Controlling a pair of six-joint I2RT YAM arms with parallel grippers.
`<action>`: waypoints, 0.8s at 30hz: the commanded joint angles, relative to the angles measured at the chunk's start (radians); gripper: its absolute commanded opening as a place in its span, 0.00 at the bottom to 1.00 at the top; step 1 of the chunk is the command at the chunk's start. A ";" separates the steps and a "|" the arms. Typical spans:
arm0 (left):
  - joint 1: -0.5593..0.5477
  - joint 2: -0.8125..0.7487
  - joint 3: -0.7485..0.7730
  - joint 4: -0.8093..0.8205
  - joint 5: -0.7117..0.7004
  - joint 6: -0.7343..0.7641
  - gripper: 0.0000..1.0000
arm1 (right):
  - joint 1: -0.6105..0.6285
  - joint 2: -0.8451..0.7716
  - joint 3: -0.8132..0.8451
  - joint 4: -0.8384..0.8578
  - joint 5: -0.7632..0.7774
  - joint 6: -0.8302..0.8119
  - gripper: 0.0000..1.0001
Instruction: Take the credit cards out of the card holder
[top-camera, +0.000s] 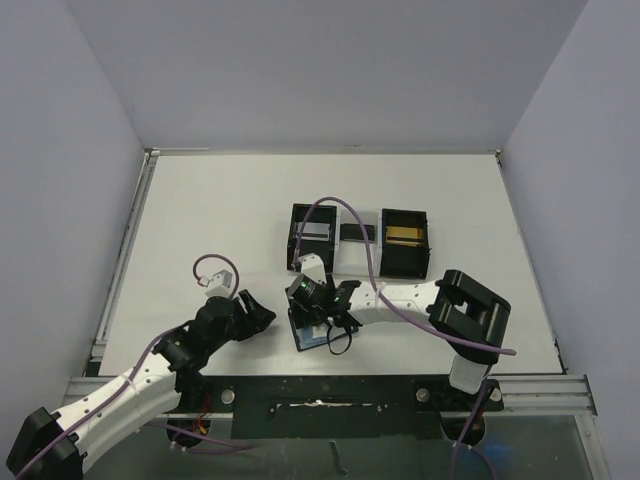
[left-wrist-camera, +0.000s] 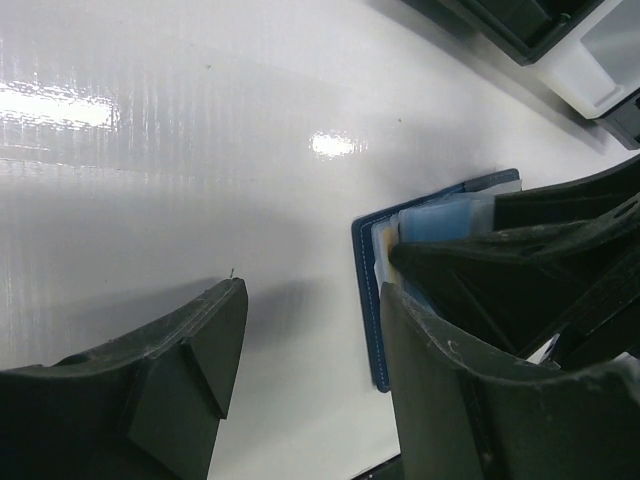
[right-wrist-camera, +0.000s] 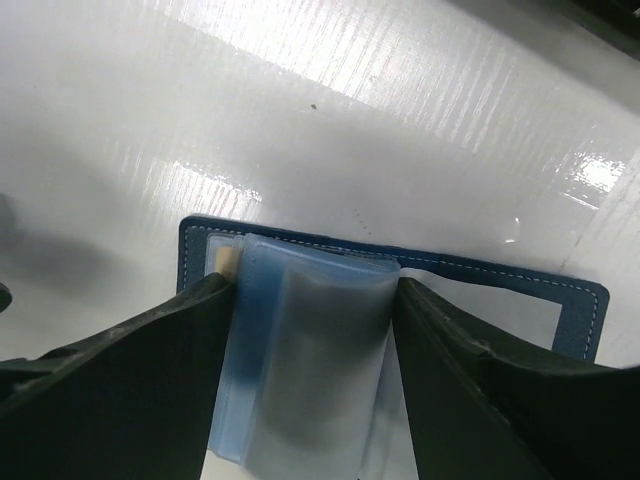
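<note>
At card holder (right-wrist-camera: 500, 285): right end effector (right-wrist-camera: 315, 290) nearer, parted astride its clear sleeve (right-wrist-camera: 310, 390), grip unclear; left end effector (left-wrist-camera: 312, 295) spread, empty, alongside.

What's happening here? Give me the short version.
The right hand is down on the opened blue card holder, its fingers flanking its clear inner sleeve. The left hand hangs open beside the holder, holding nothing. A silver card and a gold card lie in the black boxes behind.
</note>
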 joint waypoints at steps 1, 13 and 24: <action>0.007 0.004 0.047 0.020 0.009 0.025 0.54 | 0.003 0.046 -0.031 -0.054 -0.011 0.008 0.57; 0.008 0.042 0.002 0.242 0.186 0.029 0.54 | -0.094 -0.063 -0.199 0.200 -0.244 0.091 0.39; 0.008 0.141 0.005 0.363 0.269 0.032 0.54 | -0.131 -0.048 -0.216 0.182 -0.258 0.138 0.24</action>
